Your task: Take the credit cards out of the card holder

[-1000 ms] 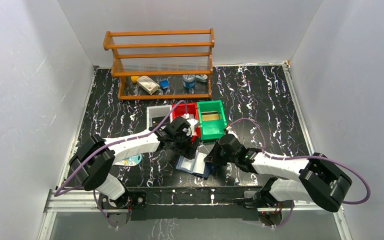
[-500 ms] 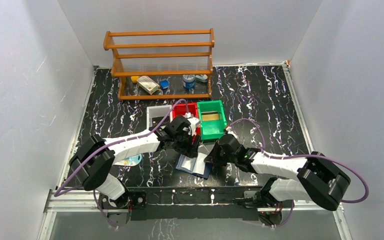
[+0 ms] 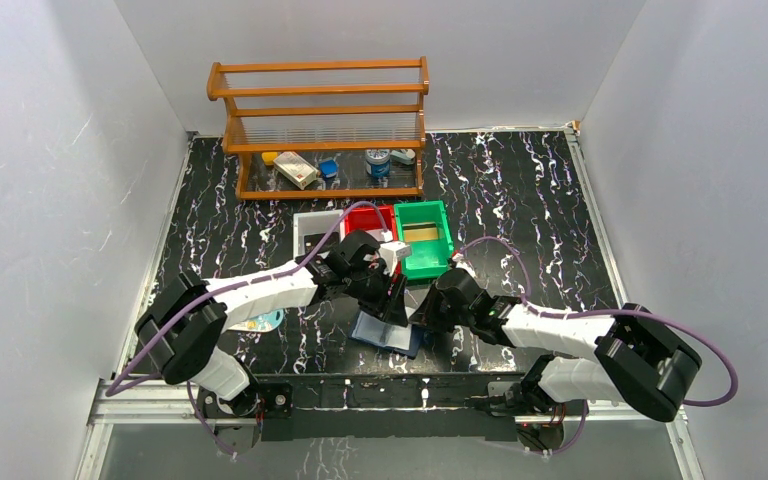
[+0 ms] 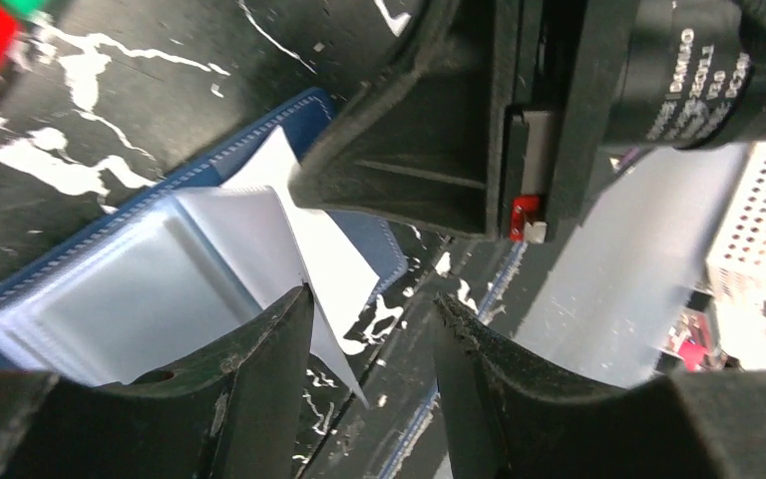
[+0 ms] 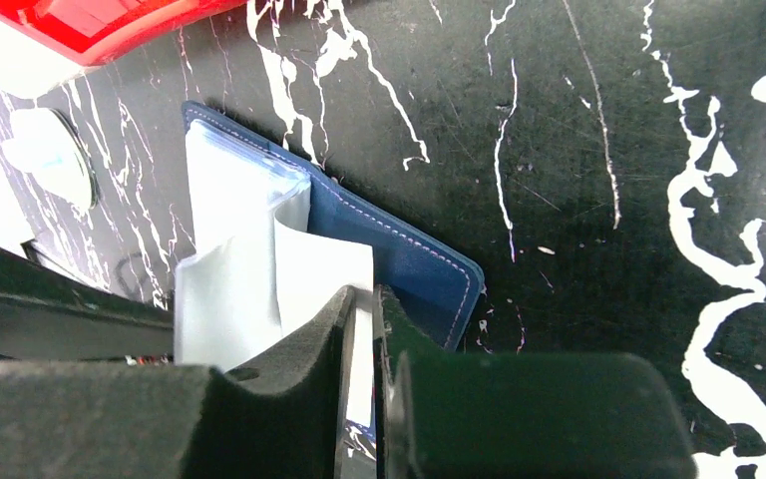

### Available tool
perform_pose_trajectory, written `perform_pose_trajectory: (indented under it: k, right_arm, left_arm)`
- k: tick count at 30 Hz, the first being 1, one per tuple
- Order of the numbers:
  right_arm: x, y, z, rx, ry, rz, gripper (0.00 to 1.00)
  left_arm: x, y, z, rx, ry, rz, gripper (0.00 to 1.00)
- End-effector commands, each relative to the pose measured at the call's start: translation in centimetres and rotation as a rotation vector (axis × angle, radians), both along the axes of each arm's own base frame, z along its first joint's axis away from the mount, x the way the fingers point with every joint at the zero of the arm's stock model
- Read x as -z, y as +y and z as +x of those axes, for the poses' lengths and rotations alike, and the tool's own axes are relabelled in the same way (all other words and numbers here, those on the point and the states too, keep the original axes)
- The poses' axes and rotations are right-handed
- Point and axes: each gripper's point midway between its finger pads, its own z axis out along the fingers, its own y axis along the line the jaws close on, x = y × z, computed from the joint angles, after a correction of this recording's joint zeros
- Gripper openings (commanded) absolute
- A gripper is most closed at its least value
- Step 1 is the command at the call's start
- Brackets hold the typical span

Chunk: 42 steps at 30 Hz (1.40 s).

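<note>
Nearest the arm bases, the right gripper (image 5: 364,301) has its two black fingers pressed almost together on a thin pale leaf (image 5: 324,267) that rises out of the small flat navy folding card holder (image 5: 414,261). I cannot tell whether that leaf is a card or one of the holder's clear plastic sleeves. The holder lies open on the black white-veined table (image 3: 520,200), directly under and just ahead of this gripper's fingertips.

Just beyond, the left gripper (image 4: 374,301) hangs over the holder's far half with its fingers apart and a pale leaf showing between them. It is so near the right gripper that the latter's housing fills the upper right of the left wrist view.

The main risk, as I judge it, is that nothing pins the holder down. A pull on the leaf could lift or drag the whole wallet instead of freeing a card. If the leaf is a sleeve, it may crease or tear. The two grippers could also knock together.

Further past the left gripper stand a red plastic bin (image 3: 365,218) and a green plastic bin (image 3: 422,238), close enough that a dragged holder might bump them.
</note>
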Motion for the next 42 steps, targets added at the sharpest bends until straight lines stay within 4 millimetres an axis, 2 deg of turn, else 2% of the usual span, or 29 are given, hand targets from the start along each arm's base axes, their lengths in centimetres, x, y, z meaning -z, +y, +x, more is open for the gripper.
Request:
perform_pose_trajectory:
  k: [1, 6, 14, 21, 25, 29, 34, 38, 42]
  right_arm:
    - [-0.7, -0.3, 0.9, 0.025, -0.045, -0.002, 0.21]
    - [-1.6, -0.9, 1.5, 0.067, -0.069, -0.014, 0.21]
    - [-5.0, -1.7, 2.3, 0.130, -0.138, 0.039, 0.23]
    - [-7.3, -0.6, 2.3, 0.107, -0.169, 0.128, 0.23]
    - [-7.8, 0.6, 2.4, 0.070, -0.173, 0.159, 0.23]
    - [-6.8, 2.0, 2.2, 0.013, -0.139, 0.162, 0.20]
    - [-5.1, 2.7, 1.7, -0.036, -0.095, 0.139, 0.18]
    - [-2.3, 1.0, 1.4, 0.015, -0.031, 0.031, 0.18]
    - [0.1, -0.3, 0.5, 0.032, 0.021, -0.027, 0.18]
  left_arm:
    - [-1.4, -0.7, -3.1, 0.096, 0.126, -0.107, 0.46]
    - [0.4, -0.4, -4.1, 0.084, 0.186, -0.106, 0.45]
    - [2.6, -0.4, -4.3, 0.040, 0.182, -0.079, 0.45]
    - [3.7, -0.3, -4.7, 0.036, 0.166, -0.048, 0.48]
    - [4.2, 0.1, -4.6, 0.022, 0.160, -0.033, 0.47]
    - [4.4, 0.1, -4.7, 0.023, 0.161, -0.031, 0.47]
    - [4.4, 0.1, -4.6, 0.016, 0.153, -0.029, 0.47]
    - [4.0, 0.2, -4.4, 0.008, 0.135, -0.035, 0.47]
    - [2.4, 0.8, -3.4, -0.015, 0.059, -0.010, 0.49]
